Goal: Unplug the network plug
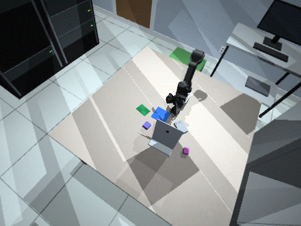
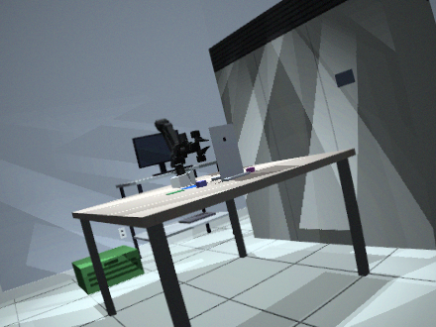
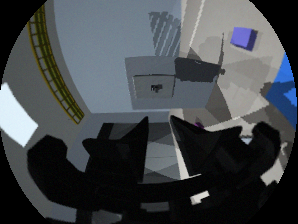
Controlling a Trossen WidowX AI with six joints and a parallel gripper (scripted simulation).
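Observation:
The upright grey panel [image 1: 163, 137] [image 2: 227, 156] [image 3: 192, 96] stands on the table. In the wrist view, a lighter socket block [image 3: 143, 90] on its face has a small dark plug [image 3: 156, 88] at its middle; the tab is too small to make out. My gripper [image 2: 208, 144] [image 3: 158, 119] is partly open, fingers apart with nothing between them. It is on the plug's side of the panel, short of it. A blue flat square [image 1: 161, 114] [image 3: 287, 82] and a green flat square [image 1: 143, 109] lie on the table; I cannot tell which is the marked one.
A purple-blue block [image 1: 146, 125] [image 2: 200, 183] [image 3: 243, 38] lies near the blue square. A magenta block [image 1: 186, 151] [image 2: 250, 169] lies on the panel's other side. A pale flat plate [image 1: 180, 126] lies beside the panel.

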